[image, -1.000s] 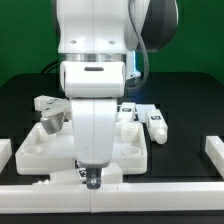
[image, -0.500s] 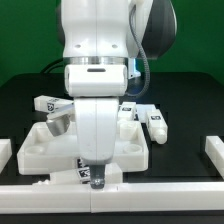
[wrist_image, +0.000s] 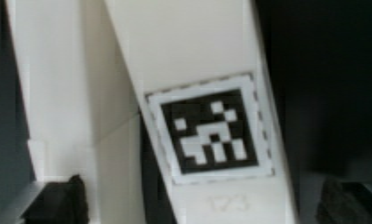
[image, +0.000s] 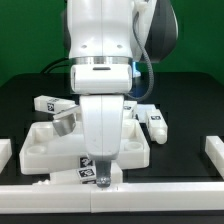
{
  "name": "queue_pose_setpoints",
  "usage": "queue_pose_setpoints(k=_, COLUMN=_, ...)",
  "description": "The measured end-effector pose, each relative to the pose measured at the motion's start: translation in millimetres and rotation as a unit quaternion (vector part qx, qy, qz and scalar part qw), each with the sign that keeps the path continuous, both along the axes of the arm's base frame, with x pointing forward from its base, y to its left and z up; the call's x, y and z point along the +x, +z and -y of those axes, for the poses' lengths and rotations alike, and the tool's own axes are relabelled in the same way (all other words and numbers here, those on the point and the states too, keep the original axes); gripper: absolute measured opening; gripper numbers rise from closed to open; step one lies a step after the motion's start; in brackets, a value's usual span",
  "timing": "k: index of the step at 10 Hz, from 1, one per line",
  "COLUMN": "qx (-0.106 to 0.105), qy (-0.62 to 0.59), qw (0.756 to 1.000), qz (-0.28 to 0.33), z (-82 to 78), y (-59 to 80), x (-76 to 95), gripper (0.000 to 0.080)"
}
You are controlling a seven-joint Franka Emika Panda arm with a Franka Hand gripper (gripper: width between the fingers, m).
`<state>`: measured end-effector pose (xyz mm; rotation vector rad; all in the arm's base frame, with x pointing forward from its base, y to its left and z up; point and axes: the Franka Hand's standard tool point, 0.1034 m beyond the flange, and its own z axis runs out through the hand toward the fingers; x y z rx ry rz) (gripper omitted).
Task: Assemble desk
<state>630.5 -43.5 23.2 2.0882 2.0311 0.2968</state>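
Note:
The white tray-like tabletop (image: 38, 150) lies in the middle of the black table, partly hidden behind my arm. A white square leg (image: 84, 172) with a black-and-white tag lies just in front of it, beside the front rail. My gripper (image: 101, 180) is down over this leg. In the wrist view the leg (wrist_image: 209, 130) runs between my two dark fingertips (wrist_image: 58, 200), with a gap showing on each side, so the gripper (wrist_image: 204, 205) is open around it. Three more tagged legs lie at the back, one on the exterior view's left (image: 48, 103) and two on its right (image: 155, 123).
A long white rail (image: 150, 190) runs along the table's front edge. White blocks stand at the exterior view's far left (image: 5, 152) and far right (image: 214, 150). A second white strip (wrist_image: 58, 100) lies right beside the leg in the wrist view.
My arm and gripper have shifted toward the exterior view's right and a little lower along the front leg. More of the leg's tag now shows beside the gripper.

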Motion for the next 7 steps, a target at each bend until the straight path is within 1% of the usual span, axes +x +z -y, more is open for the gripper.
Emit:
queue_pose_setpoints(k=1, qx=0.002, qy=-0.008, qw=1.000, qz=0.003, z=-1.0, y=3.3, x=1.7, gripper=0.0648)
queue_pose_setpoints(k=5, qx=0.003, qy=-0.009, qw=1.000, qz=0.001, z=0.1, y=1.5, x=0.7, gripper=0.0648)
queue_pose_setpoints(k=7, qx=0.015, qy=-0.040, qw=0.999, qz=-0.001, z=-14.9, y=2.1, x=-0.4, gripper=0.0648)
